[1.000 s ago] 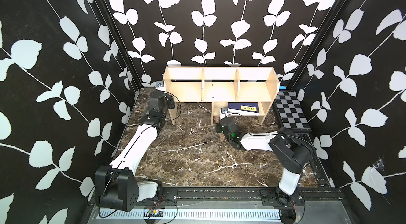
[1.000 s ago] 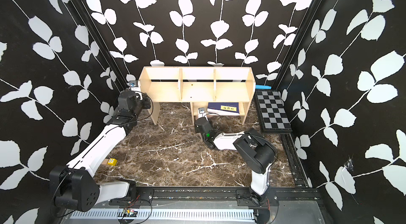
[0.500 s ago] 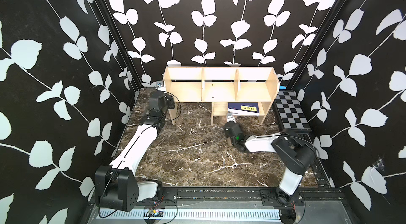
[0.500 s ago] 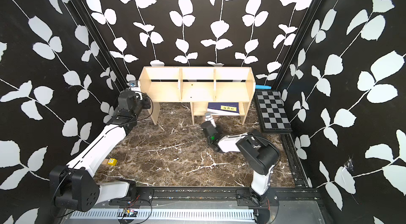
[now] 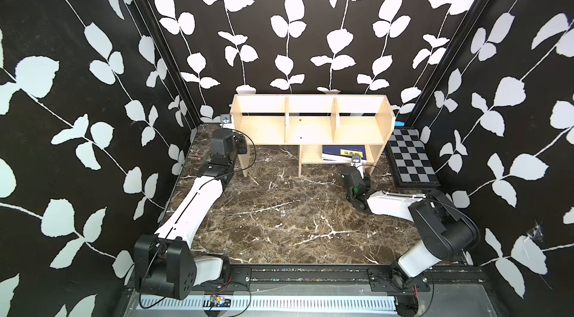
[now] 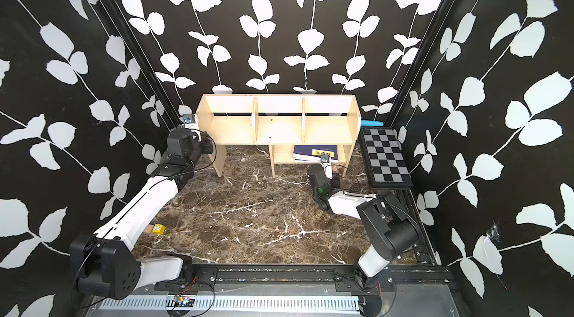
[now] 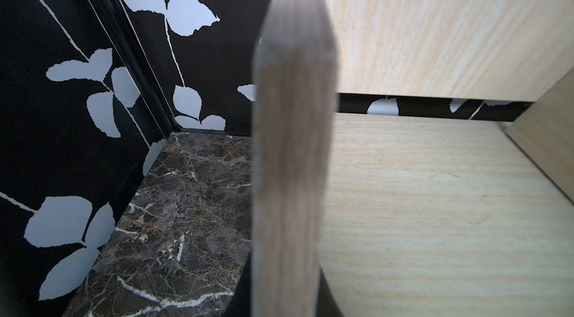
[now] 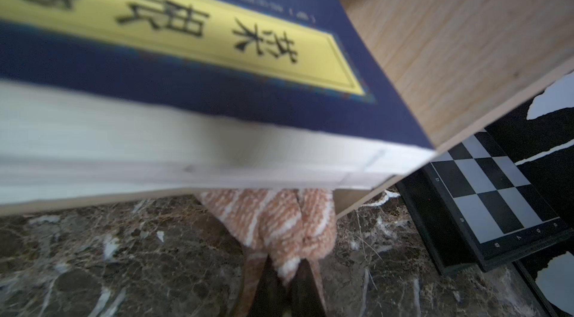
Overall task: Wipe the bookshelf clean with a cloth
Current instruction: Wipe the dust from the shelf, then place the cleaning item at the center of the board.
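The light-wood bookshelf stands at the back of the marble table in both top views. My left gripper is shut on the front edge of the bookshelf's left side panel, with a dark finger on each side of the board. My right gripper is shut on the cloth, a pinkish-brown bunch with cream stripes. The cloth sits against the front edge of the small lower shelf, near its right end. Its far end is hidden below the book's pages.
A dark blue book with a yellow label lies on the lower shelf. A black-and-grey chequered board lies right of the shelf. A small yellow block sits by the left arm.
My right gripper has slid to the right with the cloth along the lower shelf's front, from the middle leg to near the right leg. The left arm has not moved.
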`<state>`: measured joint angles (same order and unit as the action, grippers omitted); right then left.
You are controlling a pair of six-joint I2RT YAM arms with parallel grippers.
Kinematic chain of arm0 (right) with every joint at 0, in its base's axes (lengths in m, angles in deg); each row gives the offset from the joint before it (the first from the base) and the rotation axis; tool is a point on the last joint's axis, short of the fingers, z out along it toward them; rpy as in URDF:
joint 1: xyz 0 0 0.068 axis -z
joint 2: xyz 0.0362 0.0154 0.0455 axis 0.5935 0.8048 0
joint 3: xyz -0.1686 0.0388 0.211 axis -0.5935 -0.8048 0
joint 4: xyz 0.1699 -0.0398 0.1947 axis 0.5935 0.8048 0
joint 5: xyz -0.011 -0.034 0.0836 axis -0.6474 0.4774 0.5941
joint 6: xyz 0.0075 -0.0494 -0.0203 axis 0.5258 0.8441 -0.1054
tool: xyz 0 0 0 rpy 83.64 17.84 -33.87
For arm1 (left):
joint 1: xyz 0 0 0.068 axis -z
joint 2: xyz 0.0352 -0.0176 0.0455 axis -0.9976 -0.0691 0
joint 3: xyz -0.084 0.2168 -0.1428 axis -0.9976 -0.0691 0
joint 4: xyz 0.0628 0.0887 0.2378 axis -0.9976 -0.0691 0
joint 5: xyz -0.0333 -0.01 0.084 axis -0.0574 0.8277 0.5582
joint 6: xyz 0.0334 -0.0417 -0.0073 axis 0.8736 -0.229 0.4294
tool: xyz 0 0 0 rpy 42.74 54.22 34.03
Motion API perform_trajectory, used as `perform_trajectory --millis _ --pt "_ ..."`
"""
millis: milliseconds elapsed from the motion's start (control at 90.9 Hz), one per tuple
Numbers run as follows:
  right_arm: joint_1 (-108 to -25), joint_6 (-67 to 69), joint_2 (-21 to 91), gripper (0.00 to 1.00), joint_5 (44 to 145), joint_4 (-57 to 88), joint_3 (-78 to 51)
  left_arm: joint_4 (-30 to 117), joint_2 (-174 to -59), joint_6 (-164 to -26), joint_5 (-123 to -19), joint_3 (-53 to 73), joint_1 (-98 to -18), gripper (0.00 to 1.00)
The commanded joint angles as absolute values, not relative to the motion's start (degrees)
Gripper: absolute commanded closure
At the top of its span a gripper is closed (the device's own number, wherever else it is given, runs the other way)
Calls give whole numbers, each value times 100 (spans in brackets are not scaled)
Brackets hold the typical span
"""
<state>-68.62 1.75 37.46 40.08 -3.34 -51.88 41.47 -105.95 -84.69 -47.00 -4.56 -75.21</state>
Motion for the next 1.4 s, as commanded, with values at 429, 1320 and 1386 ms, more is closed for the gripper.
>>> perform_trajectory --millis 429,1320,1386 --pt "-9704 1932 4322 100 2647 -1009 -3862 3896 -10589 -8983 -4049 -433 -7619 100" --pt "-9642 562 6149 56 4307 428 -1792 3740 -10600 -9208 -4122 -373 -7621 100" --pt "-9650 523 5871 45 4490 567 -1982 3717 -10588 -9195 -4071 -383 -7621 100"
